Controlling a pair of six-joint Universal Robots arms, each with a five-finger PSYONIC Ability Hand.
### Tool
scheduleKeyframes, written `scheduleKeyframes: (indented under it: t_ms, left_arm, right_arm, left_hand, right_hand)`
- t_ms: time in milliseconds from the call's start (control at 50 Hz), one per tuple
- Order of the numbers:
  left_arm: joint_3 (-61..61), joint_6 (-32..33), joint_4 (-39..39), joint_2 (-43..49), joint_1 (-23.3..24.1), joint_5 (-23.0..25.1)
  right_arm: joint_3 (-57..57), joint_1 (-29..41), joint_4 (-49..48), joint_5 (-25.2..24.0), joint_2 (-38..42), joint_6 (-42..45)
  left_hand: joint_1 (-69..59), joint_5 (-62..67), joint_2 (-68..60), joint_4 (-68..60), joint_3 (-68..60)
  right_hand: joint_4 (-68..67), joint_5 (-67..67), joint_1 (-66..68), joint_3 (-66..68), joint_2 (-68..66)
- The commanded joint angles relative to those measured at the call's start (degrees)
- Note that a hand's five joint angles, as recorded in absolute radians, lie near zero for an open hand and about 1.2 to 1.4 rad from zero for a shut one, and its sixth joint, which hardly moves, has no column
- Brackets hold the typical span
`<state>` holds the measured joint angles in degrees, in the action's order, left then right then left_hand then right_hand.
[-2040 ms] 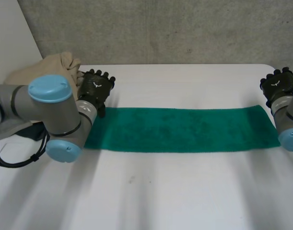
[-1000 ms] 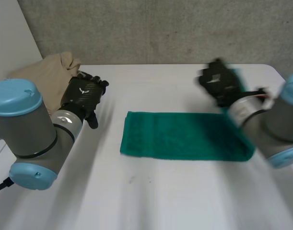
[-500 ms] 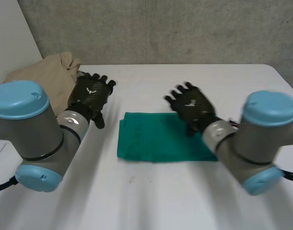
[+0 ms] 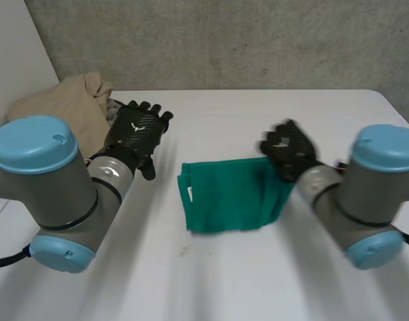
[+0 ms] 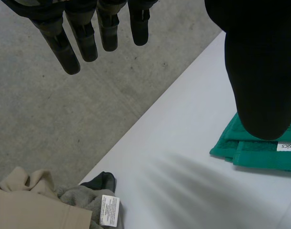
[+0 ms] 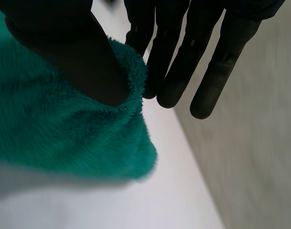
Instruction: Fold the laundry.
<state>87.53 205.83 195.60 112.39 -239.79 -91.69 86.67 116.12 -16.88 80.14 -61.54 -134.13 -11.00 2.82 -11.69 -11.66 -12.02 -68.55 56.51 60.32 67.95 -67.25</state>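
A green towel (image 4: 224, 197) lies folded small at the middle of the white table (image 4: 258, 287), a white label at its left edge. My right hand (image 4: 289, 150) is at the towel's right edge. In the right wrist view that hand (image 6: 64, 47) pinches a raised fold of the green towel (image 6: 64, 138) between thumb and straight fingers. My left hand (image 4: 137, 130) hovers left of the towel, apart from it. In the left wrist view my left hand (image 5: 83, 33) has straight, spread fingers, and the towel's labelled corner (image 5: 259, 150) lies below its thumb.
A pile of beige laundry (image 4: 63, 107) sits at the table's back left corner, just behind my left hand. The left wrist view shows that beige cloth (image 5: 31, 205) next to a grey cloth with a tag (image 5: 95, 200). A concrete wall rises behind the table.
My right hand has gone from lying flat on the towel to pinching its right edge, a little further right. The towel has bunched narrower. The left hand has hardly moved.
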Motion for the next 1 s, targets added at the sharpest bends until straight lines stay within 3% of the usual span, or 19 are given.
scheduleKeyframes:
  t_ms: [20,60,80,100,120,140,200,260,400,500,560,740,880,1000]
  left_arm:
    - [0.8,-0.8,-0.5,-0.2,-0.4,-0.3]
    - [1.2,-2.1,-0.5,-0.2,-0.3,-0.2]
    - [1.2,-2.6,-0.5,-0.2,-0.3,-0.3]
    - [1.2,-3.2,-0.5,-0.1,-0.3,-0.3]
    - [1.1,-3.9,-0.5,-0.1,-0.2,-0.2]
    - [0.8,-5.3,-0.5,-0.1,-0.1,-0.2]
    - [-0.2,-7.9,-0.5,0.0,0.2,-0.2]
    - [-1.5,-9.8,-0.5,0.0,0.6,-0.2]
    - [-7.6,-16.4,-0.7,2.8,5.5,-0.4]
    - [-13.0,-18.6,-2.3,9.1,9.0,-0.7]
    - [-15.1,-18.6,-4.4,12.6,9.9,-0.9]
    - [-16.5,-18.1,-12.3,19.8,10.9,-8.8]
    - [-15.2,-17.3,-15.7,19.9,8.7,-9.3]
    - [-14.9,-15.0,-17.1,18.2,7.7,-6.8]
  right_arm:
    - [-4.7,12.7,-0.7,-11.7,8.0,-1.7]
    - [-5.7,14.1,-0.7,-14.4,10.8,-2.3]
    - [-6.2,14.2,-0.8,-14.6,11.4,-2.7]
    - [-6.6,14.2,-0.9,-14.2,11.9,-3.1]
    - [-7.4,14.2,-0.7,-11.9,12.1,-4.2]
    - [-7.5,14.2,-0.6,-10.1,11.8,-5.1]
    - [-7.5,14.0,-0.3,-2.2,9.8,-12.1]
    - [-6.2,11.3,0.2,1.2,5.2,-19.9]
    - [-3.4,3.4,6.6,-0.9,-3.8,-34.4]
    - [-7.3,0.4,14.5,-2.8,0.4,-40.9]
    - [-10.2,0.5,16.8,-3.6,4.4,-41.7]
    - [-18.3,1.0,22.5,-7.3,15.0,-40.9]
    - [-19.3,1.0,22.8,-5.3,16.1,-35.3]
    - [-17.2,1.1,22.6,-0.1,10.8,-27.7]
  left_hand:
    - [1.0,-2.8,1.7,1.7,2.0]
    - [1.0,-2.8,1.7,1.7,2.0]
    - [1.0,-2.8,1.7,1.7,2.0]
    - [1.0,-2.8,1.7,1.7,2.0]
    - [1.0,-2.8,1.7,1.7,2.0]
    - [1.0,-2.8,1.7,1.7,2.0]
    - [1.0,-2.8,1.6,1.6,2.0]
    - [0.0,-1.8,0.6,0.6,1.0]
    - [-2.7,0.9,-2.1,-2.1,-1.7]
    - [-8.0,6.1,-7.3,-7.3,-6.9]
    - [-8.0,6.1,-7.3,-7.3,-6.9]
    - [-1.4,-0.4,-0.7,-0.7,-0.4]
    - [-0.6,-1.3,0.1,0.1,0.5]
    - [-0.1,-1.8,0.6,0.6,1.0]
  right_hand:
    - [-11.4,13.5,19.7,12.1,-12.7]
    - [-11.4,13.5,19.7,12.1,-12.7]
    - [-4.0,6.1,12.2,4.6,-5.3]
    - [12.5,-10.5,-4.3,-11.9,11.2]
    - [47.7,-45.6,-39.5,-47.1,46.4]
    - [57.4,-55.3,-49.1,-56.8,56.1]
    - [58.6,-56.5,-50.3,-57.9,57.3]
    - [58.6,-56.5,-50.3,-57.9,57.3]
    - [58.6,-56.5,-50.3,-57.9,57.3]
    - [58.6,-56.5,-50.3,-57.9,57.3]
    - [58.6,-56.5,-50.3,-57.9,57.3]
    - [58.6,-56.5,-50.3,-57.9,57.3]
    - [58.6,-56.5,-50.3,-57.9,57.3]
    - [58.6,-56.5,-50.3,-57.9,57.3]
